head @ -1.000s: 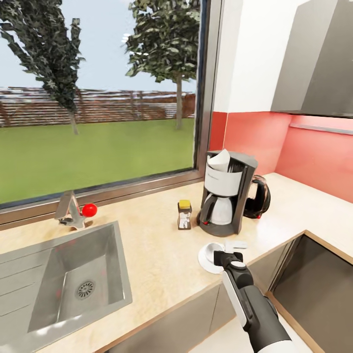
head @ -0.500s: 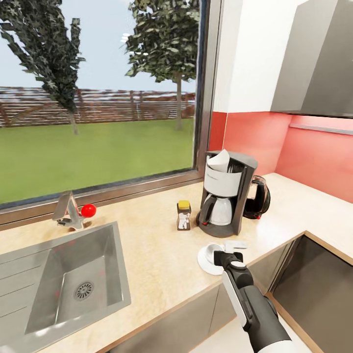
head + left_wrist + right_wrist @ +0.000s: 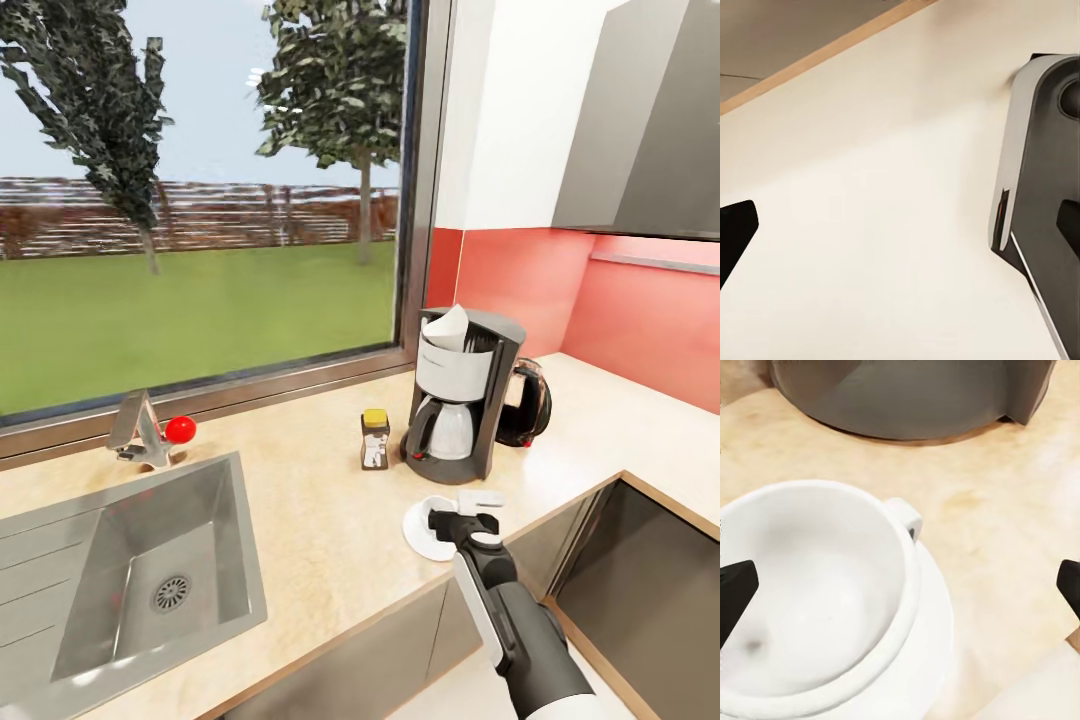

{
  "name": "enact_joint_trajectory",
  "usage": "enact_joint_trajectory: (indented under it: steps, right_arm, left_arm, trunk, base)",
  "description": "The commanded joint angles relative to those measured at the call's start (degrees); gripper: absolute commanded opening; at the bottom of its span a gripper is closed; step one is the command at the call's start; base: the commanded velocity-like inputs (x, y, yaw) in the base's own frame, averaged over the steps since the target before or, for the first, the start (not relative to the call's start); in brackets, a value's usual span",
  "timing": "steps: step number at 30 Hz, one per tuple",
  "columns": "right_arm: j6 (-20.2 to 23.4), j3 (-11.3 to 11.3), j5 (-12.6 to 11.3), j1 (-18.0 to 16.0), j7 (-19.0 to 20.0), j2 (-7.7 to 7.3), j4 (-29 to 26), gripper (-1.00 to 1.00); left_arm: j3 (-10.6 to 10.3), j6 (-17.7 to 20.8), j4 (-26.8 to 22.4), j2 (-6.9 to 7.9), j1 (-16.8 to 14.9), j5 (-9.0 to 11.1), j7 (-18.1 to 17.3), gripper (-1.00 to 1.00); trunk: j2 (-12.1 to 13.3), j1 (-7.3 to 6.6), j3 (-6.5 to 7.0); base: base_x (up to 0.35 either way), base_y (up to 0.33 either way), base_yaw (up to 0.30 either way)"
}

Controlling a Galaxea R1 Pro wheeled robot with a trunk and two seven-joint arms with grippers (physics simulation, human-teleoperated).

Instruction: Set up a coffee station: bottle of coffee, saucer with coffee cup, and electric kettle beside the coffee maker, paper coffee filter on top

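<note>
Coffee cup (image 3: pixel 817 600): white, upright on saucer (image 3: pixel 934 660), on bench (image 3: pixel 320 510) just before coffee maker (image 3: pixel 462 395) | right gripper (image 3: pixel 461 523): fingers (image 3: pixel 735 589) spread wide, holding nothing, above cup | left fingers (image 3: pixel 731 236): wide apart, empty

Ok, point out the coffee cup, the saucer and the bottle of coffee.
coffee cup (image 3: pixel 810 607), right wrist view, inner bowl.
saucer (image 3: pixel 415 522), head view, left rim.
bottle of coffee (image 3: pixel 375 447), head view, white label.
</note>
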Motion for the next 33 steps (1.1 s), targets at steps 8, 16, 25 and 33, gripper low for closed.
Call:
enact_joint_trajectory:
  steps: [8,16,25,33]
  right_arm:
    - [0.43,0.07,-0.47,-0.05,-0.50,-0.35,-10.52,1.00]
    - [0.48,0.08,-0.48,-0.05,-0.48,-0.37,-11.32,1.00]
    - [0.08,0.40,-0.39,0.31,-0.63,-0.28,-7.28,1.00]
    - [-25.98,-0.98,-0.63,1.25,-2.05,-0.30,22.00,1.00]
  left_arm:
    - [-0.45,-0.21,-0.04,-0.04,-0.02,0.33,0.07,1.00]
    - [-0.57,-0.18,-0.12,-0.05,-0.02,0.33,0.00,1.00]
    - [-0.80,-0.43,-0.41,0.34,-0.07,0.19,-0.01,1.00]
    - [-0.84,-0.48,-0.56,0.24,-0.65,0.16,-0.18,1.00]
  trunk:
    - [-0.11,0.03,-0.11]
    - [-0.11,0.03,-0.11]
    - [-0.11,0.03,-0.11]
    - [-0.11,0.03,-0.11]
  base:
    - [-0.006,0.000,0.000]
    - [-0.254,-0.066,0.000]
    - [-0.303,-0.108,0.000]
    - [-0.307,-0.005,0.000]
